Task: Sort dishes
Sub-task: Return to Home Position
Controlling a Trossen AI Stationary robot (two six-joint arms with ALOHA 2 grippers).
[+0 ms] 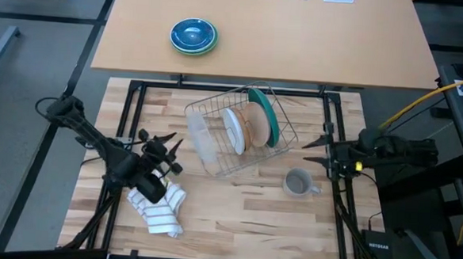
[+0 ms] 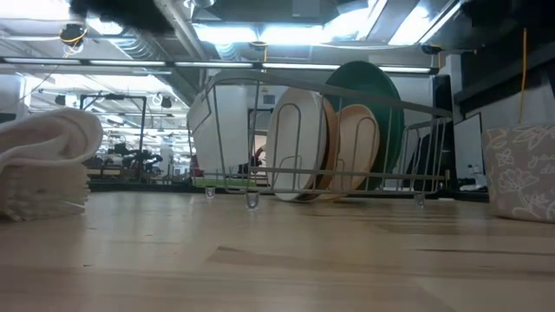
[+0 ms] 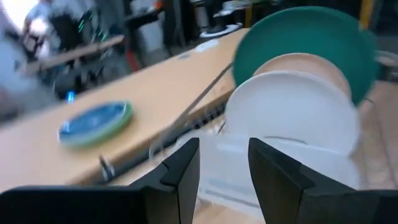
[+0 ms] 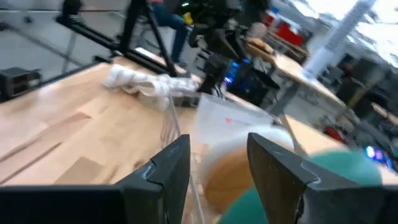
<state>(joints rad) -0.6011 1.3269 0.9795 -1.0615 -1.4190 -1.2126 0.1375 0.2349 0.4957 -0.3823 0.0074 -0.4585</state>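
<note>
Four plates stand on edge in a wire dish rack point(image 1: 239, 130) at the table's middle: a small white one point(image 1: 233, 129), a brown one, a tan one point(image 1: 254, 124) and a larger dark green one point(image 1: 269, 116). The low view shows them leaning together: white point(image 2: 295, 143), brown, tan point(image 2: 357, 143), green point(image 2: 373, 91). My left gripper point(image 1: 169, 146) hovers left of the rack, open, with nothing between its fingers point(image 3: 224, 165); it points toward the rack. My right gripper point(image 1: 318, 150) stands open just right of the rack, also with nothing between its fingers point(image 4: 219, 162).
A clear plastic container point(image 1: 201, 140) sits in the rack's left end. A grey mug point(image 1: 296, 183) stands near the rack's right front. A striped cloth point(image 1: 161, 209) lies under my left arm. Blue bowls on a green plate point(image 1: 193, 35) rest on the far table.
</note>
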